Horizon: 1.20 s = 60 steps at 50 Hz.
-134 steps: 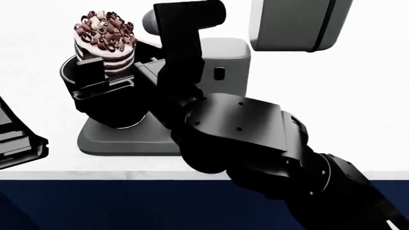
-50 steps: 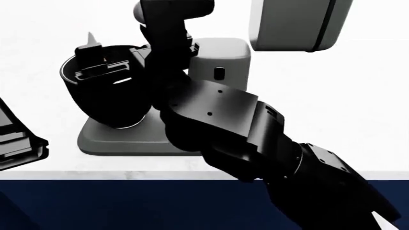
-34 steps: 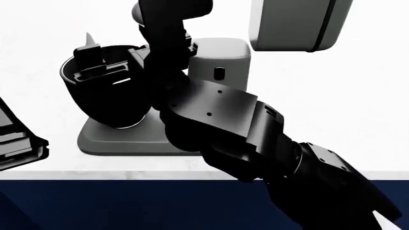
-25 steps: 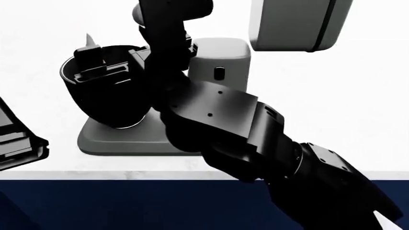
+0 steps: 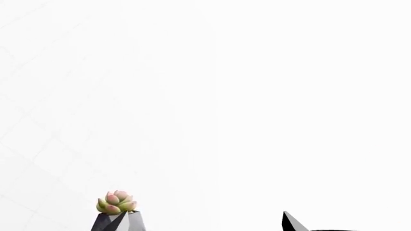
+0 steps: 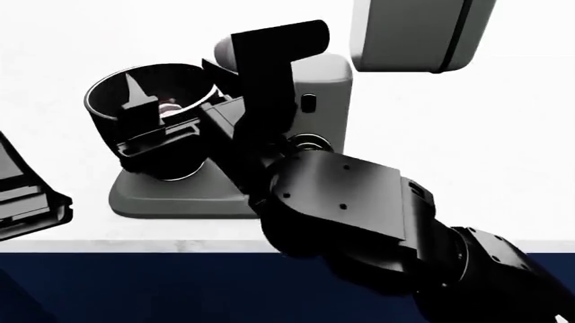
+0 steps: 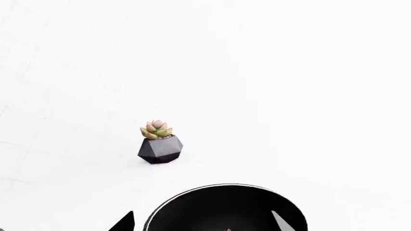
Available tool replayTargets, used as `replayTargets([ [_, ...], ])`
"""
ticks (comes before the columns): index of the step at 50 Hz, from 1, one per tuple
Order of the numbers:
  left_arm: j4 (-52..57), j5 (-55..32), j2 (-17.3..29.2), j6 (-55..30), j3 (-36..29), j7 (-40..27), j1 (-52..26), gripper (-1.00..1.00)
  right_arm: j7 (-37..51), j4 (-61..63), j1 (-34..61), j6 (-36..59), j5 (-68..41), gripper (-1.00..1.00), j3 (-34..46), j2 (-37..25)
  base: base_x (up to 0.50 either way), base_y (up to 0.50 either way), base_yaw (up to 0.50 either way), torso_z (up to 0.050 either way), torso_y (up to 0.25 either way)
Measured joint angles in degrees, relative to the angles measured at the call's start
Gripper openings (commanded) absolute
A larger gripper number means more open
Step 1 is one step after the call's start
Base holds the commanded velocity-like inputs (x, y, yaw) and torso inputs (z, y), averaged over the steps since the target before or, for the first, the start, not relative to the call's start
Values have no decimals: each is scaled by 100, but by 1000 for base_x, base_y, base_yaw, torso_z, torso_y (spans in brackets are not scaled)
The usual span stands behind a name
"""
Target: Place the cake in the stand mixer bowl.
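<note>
Right arm has pulled back and up since a second ago; cake now sits down in the bowl, out of the jaws.
Near to far, head view: right arm's bulky links fill the foreground, right gripper [image 6: 155, 114] at the near rim of the stand mixer bowl [image 6: 184, 161], fingers spread wide with nothing between them. Cake [image 6: 169, 104] is only a pinkish sliver deep inside, so its axis can't be read. Bowl stands upright, mouth up, on the grey mixer [image 6: 325, 87]. Left gripper's state: cannot tell. Further back, right wrist view: succulent [image 7: 157, 130] in a faceted black pot [image 7: 160, 150], well clear of the bowl.
</note>
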<state>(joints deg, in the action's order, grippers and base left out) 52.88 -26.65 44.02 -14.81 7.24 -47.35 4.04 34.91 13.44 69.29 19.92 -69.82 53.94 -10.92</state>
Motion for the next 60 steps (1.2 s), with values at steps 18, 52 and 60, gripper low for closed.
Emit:
replayTargets([
  [18,75,-69,56,-78,11,-52,-60,100,869,1960,-153,-47,-482,100,-549,-1289,0,0,0,0,0],
  [52,58,-35,79,-59,-69,-89,-73,100,3161,4494,-930,-6006,63,100,-2619,-6631,0,0,0,0,0],
  [60,69,-49,94,-68,-76,-100,-91,100,3668,4584,-1031,-7003,795,100,-2394,-7336,0,0,0,0,0],
])
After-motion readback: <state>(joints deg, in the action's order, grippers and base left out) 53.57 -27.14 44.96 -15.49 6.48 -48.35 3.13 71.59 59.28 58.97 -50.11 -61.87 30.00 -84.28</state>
